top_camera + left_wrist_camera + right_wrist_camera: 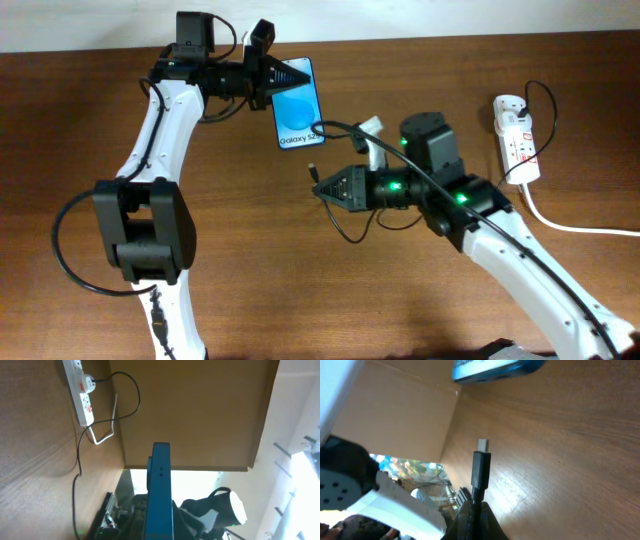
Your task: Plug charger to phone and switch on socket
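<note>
The charger's plug tip [483, 445] stands clear of the right gripper [322, 186], which is clenched on the black plug body just behind it. The tip points toward the near end of the phone [297, 105] but is not yet touching it. The phone lies screen-up in the overhead view, and the left gripper [278, 78] grasps it at its far end. To seat the plug well, hold the phone rigid with the left arm. Bring the tip square to the phone's end face and advance along the phone's long axis, correcting any sideways offset before contact. Do not force a tilted plug. The port itself cannot be made out. Keep the cable slack so it does not drag the socket [517, 135], which rests well apart on the worktop [420, 60] with its switch unattended.
</note>
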